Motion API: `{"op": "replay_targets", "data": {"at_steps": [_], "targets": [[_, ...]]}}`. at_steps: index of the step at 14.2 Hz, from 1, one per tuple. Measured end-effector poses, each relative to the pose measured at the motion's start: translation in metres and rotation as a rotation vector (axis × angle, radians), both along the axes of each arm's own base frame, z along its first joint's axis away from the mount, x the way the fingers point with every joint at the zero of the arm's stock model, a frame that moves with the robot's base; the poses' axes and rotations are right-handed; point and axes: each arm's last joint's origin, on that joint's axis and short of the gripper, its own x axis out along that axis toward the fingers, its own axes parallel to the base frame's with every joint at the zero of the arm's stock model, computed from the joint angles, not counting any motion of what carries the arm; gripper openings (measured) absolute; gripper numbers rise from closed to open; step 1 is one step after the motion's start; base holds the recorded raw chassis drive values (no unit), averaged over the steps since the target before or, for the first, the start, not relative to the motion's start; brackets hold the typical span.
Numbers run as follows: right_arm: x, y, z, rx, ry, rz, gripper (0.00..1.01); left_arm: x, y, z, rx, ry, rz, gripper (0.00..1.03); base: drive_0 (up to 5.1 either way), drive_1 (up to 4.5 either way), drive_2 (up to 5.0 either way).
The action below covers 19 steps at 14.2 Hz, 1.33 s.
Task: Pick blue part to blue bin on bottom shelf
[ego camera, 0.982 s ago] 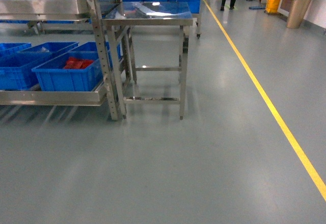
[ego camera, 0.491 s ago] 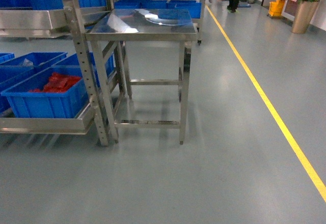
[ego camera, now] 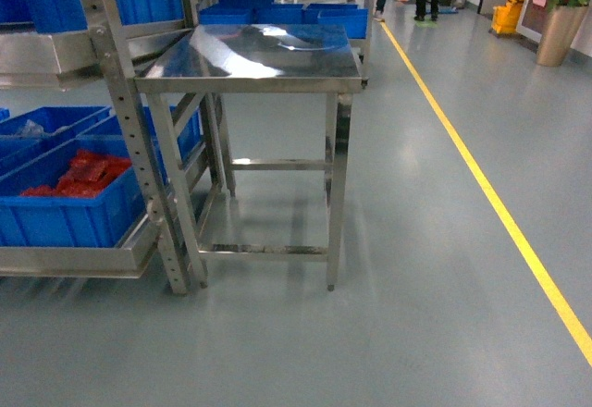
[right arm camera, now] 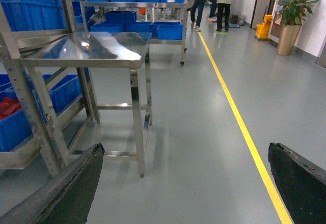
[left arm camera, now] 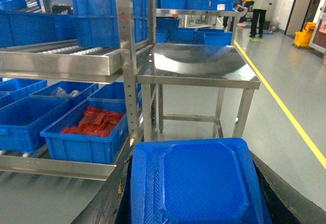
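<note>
Left gripper (left arm camera: 196,193) clamps flat blue plastic octagonal part (left arm camera: 201,183). Right gripper (right arm camera: 186,183) fingers spread wide, empty. Blue bin of red pieces (ego camera: 65,203) sits on stainless bottom shelf (ego camera: 83,261).

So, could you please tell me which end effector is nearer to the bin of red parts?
Left. The left end effector, holding the blue part, has the bin just ahead on its left; the right end effector, open, sees only its edge beyond the rack upright.

I stand in a factory storeroom: steel roller racks (left arm camera: 76,63) loaded with blue bins (left arm camera: 86,137), a stainless bench (ego camera: 254,55), grey sealed floor (ego camera: 407,314) with yellow aisle line (ego camera: 499,213).
</note>
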Motion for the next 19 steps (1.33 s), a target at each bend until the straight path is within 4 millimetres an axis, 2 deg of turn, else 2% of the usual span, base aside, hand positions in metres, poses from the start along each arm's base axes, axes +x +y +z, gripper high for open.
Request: {"op": "replay_targets", "data": {"at_steps": [19], "targets": [[0.0,0.0,0.0003,0.0,-0.003,0.0,0.98,0.0,0.0,0.0002,-0.001,-0.002,-0.001,0.43,0.0,4.35,-4.3]]}}
